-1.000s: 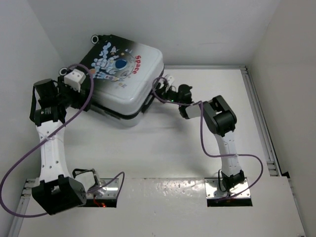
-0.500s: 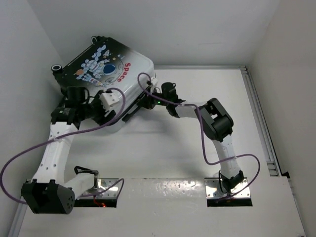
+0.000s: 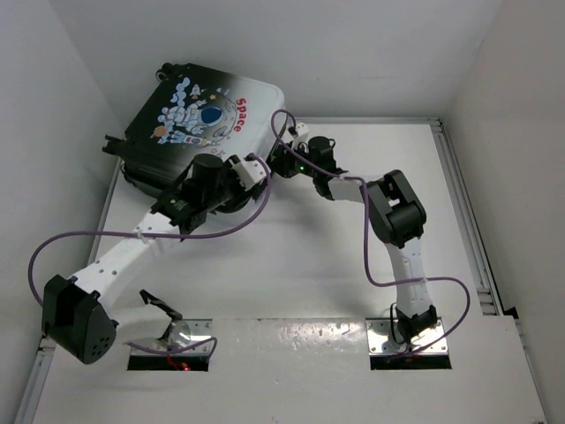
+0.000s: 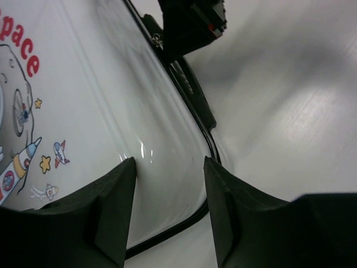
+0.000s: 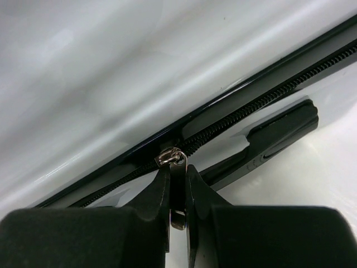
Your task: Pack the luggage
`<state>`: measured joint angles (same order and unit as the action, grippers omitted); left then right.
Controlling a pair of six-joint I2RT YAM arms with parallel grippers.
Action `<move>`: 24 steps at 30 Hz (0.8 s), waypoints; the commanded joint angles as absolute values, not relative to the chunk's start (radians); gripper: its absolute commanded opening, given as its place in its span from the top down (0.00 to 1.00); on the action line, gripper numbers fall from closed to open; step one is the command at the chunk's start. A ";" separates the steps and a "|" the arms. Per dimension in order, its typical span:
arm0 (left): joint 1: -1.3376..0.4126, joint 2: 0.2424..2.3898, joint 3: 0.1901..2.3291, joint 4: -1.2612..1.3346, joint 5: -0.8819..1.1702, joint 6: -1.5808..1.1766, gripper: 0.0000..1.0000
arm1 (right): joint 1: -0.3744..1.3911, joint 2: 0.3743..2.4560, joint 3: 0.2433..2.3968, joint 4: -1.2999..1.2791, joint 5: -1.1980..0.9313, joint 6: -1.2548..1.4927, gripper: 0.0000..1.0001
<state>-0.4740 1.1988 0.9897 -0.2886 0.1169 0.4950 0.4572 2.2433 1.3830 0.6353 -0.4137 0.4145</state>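
Note:
The luggage (image 3: 199,124), a white-to-black suitcase with an astronaut and "Space" print, lies closed at the far left of the table. My left gripper (image 3: 252,168) is open over its near white corner; in the left wrist view its fingers (image 4: 117,206) straddle the shell's edge (image 4: 156,151) without gripping. My right gripper (image 3: 281,159) is at the suitcase's right side. In the right wrist view it is shut on the metal zipper pull (image 5: 177,187) of the black zipper (image 5: 251,109). The black side handle (image 5: 273,137) lies just beside it.
White walls close in the table at the left, back and right. A metal rail (image 3: 468,221) runs along the right edge. Purple cables (image 3: 97,238) loop from both arms. Bare white table (image 3: 291,265) lies in front of the suitcase.
My left arm swung right, from the suitcase's left side to its near right corner. The suitcase shifted and turned on the table. My right gripper stayed at the zipper side.

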 commanded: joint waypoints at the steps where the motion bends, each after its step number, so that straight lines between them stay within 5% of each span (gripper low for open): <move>1: -0.610 1.316 0.927 -0.287 0.111 0.324 0.47 | 0.463 2.261 1.457 0.723 -0.425 0.402 1.00; 14: -0.733 1.464 0.934 -0.141 0.021 0.232 0.48 | 0.449 2.309 1.506 0.761 -0.621 0.413 1.00; 16: -0.660 1.379 0.899 -0.094 0.034 0.184 0.42 | 0.451 2.307 1.502 0.788 -0.702 0.413 1.00; 21: -0.589 1.116 0.836 -0.021 -0.040 0.081 0.06 | 0.488 2.290 1.482 0.851 -0.799 0.422 1.00; 24: -0.566 1.029 0.909 -0.107 -0.203 0.045 0.00 | 0.526 2.286 1.474 0.877 -0.847 0.426 1.00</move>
